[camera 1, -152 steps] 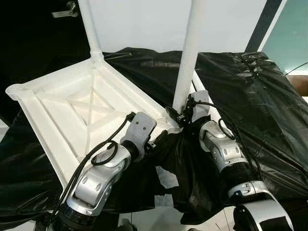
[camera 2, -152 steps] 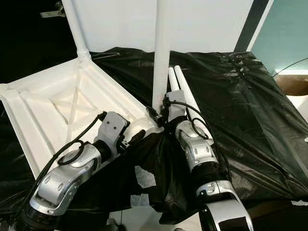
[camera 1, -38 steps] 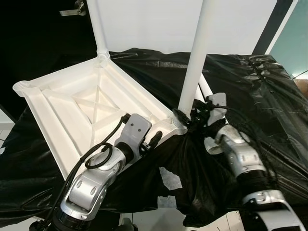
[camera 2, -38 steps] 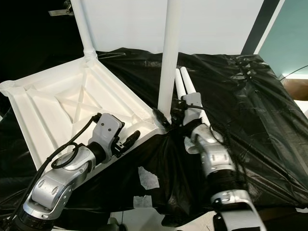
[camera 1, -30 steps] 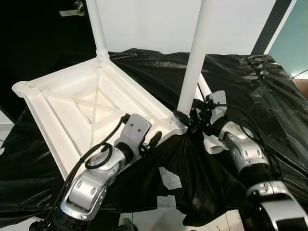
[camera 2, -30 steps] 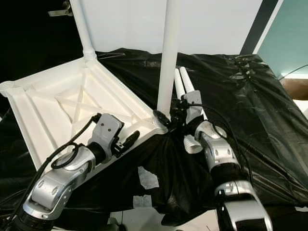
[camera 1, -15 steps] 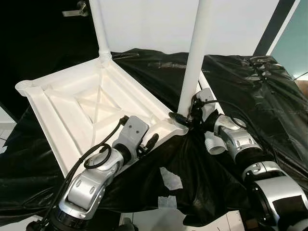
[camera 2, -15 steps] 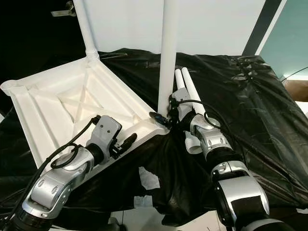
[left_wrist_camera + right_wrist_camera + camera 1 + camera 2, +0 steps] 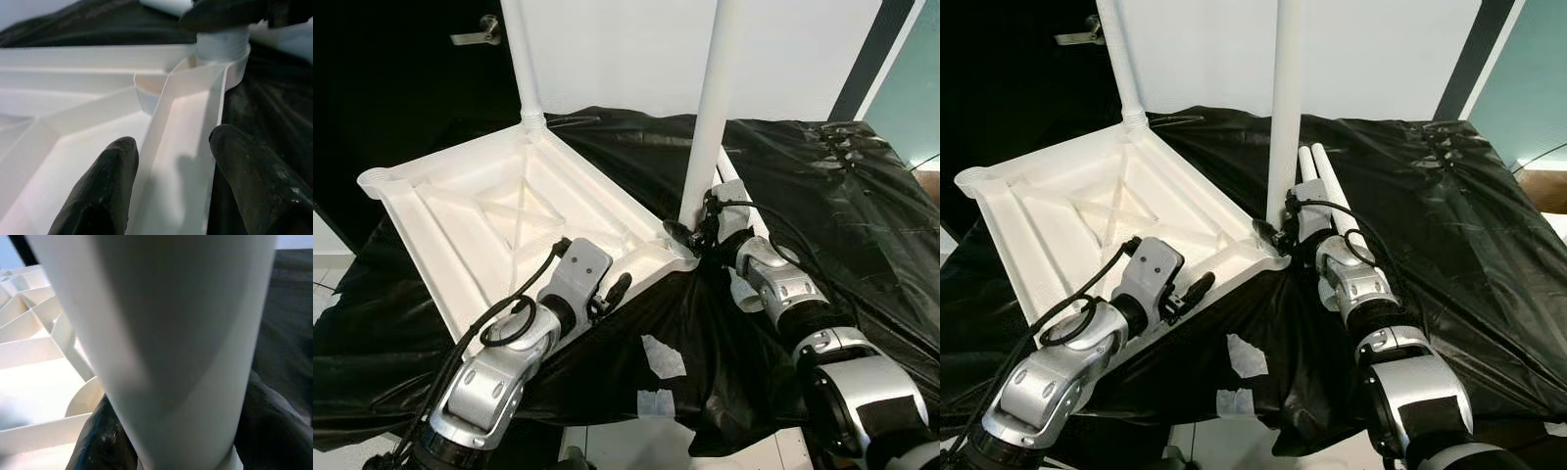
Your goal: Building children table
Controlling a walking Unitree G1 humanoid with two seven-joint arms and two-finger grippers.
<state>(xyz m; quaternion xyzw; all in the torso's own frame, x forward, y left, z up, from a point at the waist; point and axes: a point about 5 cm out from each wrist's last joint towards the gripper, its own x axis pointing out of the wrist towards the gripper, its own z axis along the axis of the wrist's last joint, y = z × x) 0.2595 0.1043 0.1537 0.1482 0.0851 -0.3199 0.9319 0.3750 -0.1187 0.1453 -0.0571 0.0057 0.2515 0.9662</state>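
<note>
Upturned white tabletop (image 9: 499, 220) is straddled at its edge by the parted left claw (image 9: 168, 181); upright leg (image 9: 1284, 117) is clamped by the right claw (image 9: 690, 235).

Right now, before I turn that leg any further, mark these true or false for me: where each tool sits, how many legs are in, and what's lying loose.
1. The right tool is closed around the base of the near leg. True.
2. The left tool grips a loose leg. False: its fingers straddle the rim of the upside-down tabletop, open.
3. Two legs stand upright in corner sockets. True: the near leg and the far leg.
4. All four legs are fitted. False: two loose legs lie on the black sheet.
5. The left corner socket holds a leg. False: it is empty.
</note>
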